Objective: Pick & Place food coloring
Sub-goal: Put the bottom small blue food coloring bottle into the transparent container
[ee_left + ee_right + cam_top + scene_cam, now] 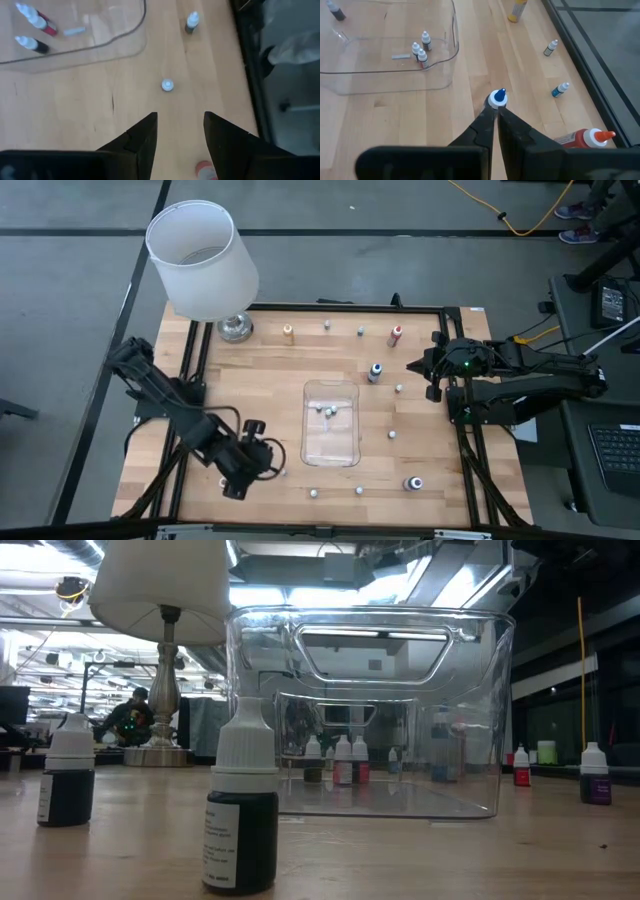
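A small bottle (242, 810) of dark colouring stands closest to the low lens. It is upright with a pale ribbed cap on top, and a second bottle like it (66, 783) stands off to one side.

The left claw (181, 135) hovers over the wooden table (90, 115) with its fingers spread and nothing between them. Just ahead of its tips stands a tiny bottle (167, 85), seen cap-on, its long axis straight up. A reddish, pale-capped thing (205, 170) shows beside one finger, too cut off to tell what it is. Farther ahead stands a dark, pale-capped bottle (191, 22). Off to the side of the claw is the clear tray (100, 45).

The right claw (496, 114) has its fingers pressed together and grips nothing. Just past its tips stands a blue-tipped bottle (497, 98) with a white collar, its nozzle pointing up; I cannot tell whether they touch. Beyond it the tray holds three little bottles (422, 56), dark or red with pale caps, which the low view shows upright and close together. A larger red bottle (585, 137) with an orange nozzle stands upright beside the claw. Farther out are two small bluish bottles (560, 89) and a yellow one (518, 10).

A white-shaded lamp (203, 260) stands at the table's far corner.
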